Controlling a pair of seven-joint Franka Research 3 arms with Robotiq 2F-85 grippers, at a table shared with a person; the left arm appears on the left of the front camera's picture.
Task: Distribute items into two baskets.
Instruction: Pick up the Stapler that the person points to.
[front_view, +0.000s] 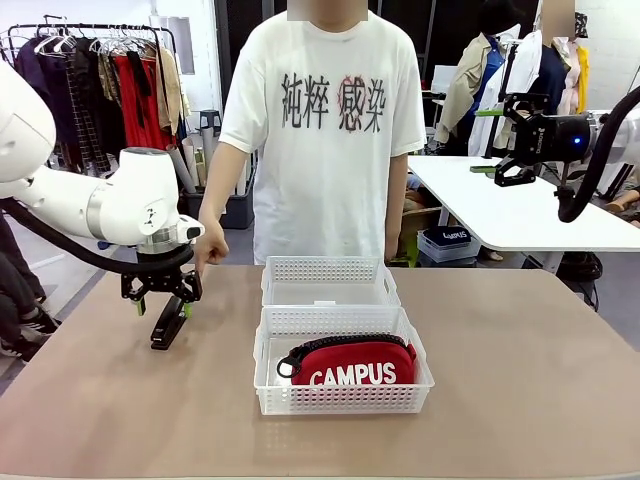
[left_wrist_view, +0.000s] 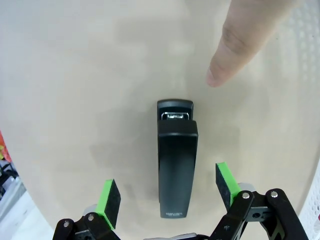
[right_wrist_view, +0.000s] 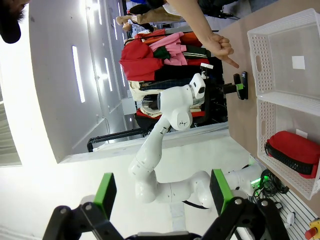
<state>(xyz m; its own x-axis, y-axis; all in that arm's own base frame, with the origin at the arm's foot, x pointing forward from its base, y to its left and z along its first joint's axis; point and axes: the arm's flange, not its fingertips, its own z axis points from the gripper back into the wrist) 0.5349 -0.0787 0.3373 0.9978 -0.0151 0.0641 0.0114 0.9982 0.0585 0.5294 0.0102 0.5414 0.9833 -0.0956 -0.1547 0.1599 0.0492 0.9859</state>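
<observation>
Stapler (left_wrist_view: 175, 160), black, lies flat near the left edge of the worktop (front_view: 520, 380), between the spread green pads (left_wrist_view: 109, 200) of the open left pincer (left_wrist_view: 168, 192). A person's hand (front_view: 210, 250) points at it. Mid-worktop, the red pouch (front_view: 355, 365) lies in the nearer basket (front_view: 300, 400), which touches the farther basket (front_view: 330, 270). The right pincer (front_view: 505, 145) is open, raised high near the right edge.
</observation>
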